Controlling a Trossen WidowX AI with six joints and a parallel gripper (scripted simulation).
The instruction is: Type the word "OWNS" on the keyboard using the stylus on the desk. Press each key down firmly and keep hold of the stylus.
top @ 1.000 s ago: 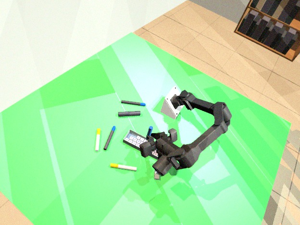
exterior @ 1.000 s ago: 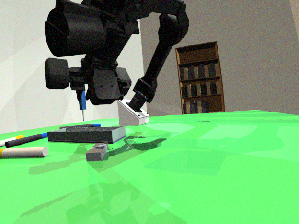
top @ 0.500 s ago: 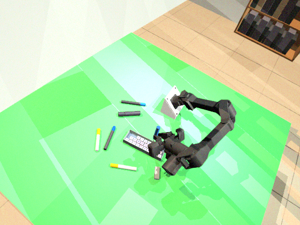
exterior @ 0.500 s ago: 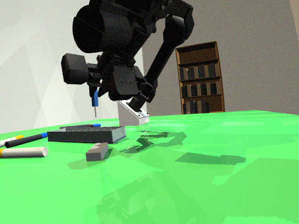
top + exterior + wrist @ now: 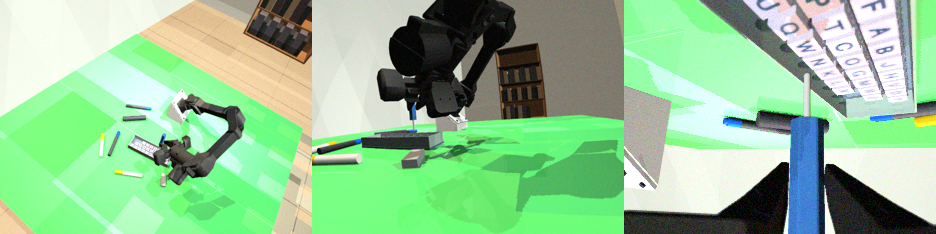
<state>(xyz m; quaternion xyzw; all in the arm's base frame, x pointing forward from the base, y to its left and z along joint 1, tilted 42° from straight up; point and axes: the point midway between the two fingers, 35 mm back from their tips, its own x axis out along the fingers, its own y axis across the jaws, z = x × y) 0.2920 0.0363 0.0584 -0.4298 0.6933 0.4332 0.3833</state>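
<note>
From above, I see my dark six-joint arm bent over the green desk top, its black parallel-jaw gripper hanging over the right end of the small grey keyboard with white keys. Its fingers are clamped narrowly on the blue square-bodied stylus, whose blue top pokes up beside the wrist. Left of the keyboard lie a dark marker with a blue cap and a white marker with a yellow cap; a second white-and-yellow marker lies below, a plain dark cylinder and a thin dark pen with a blue tip above. A small grey block sits just under the arm, and a white wedge-shaped base mount anchors the arm. A wooden bookshelf stands on the tan floor.

From the low side camera, I see the gripper holding the stylus upright, its thin pale tip reaching down to the far edge of the keyboard; I cannot tell whether it touches a key. The grey block lies just in front of the keyboard.

Through the wrist camera, the stylus rises between the two dark fingers, and its pin ends at the keyboard's rim, next to the row reading U, Q, W, N, K.
</note>
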